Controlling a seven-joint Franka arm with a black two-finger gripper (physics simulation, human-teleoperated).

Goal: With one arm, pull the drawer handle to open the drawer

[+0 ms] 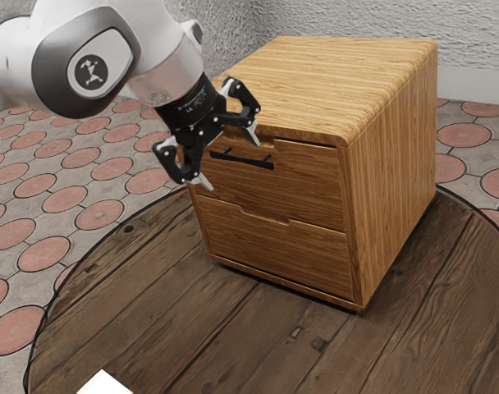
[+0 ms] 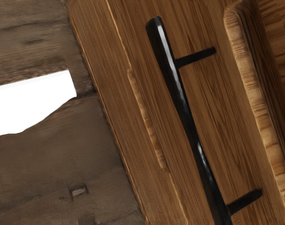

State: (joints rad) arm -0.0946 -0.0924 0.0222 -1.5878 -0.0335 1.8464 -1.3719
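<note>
Our arm comes in from the left. Our pincer stands open at the left part of the top drawer, with one finger above the black handle and one below it. The handle lies just ahead of the pincer. Its long axis runs left to right across the drawer front, crosswise to the finger gap. The drawer looks shut, or nearly so, in the cabinet on the worktop. We judge that closing on the handle comes next, then a pull toward the near left.
</note>
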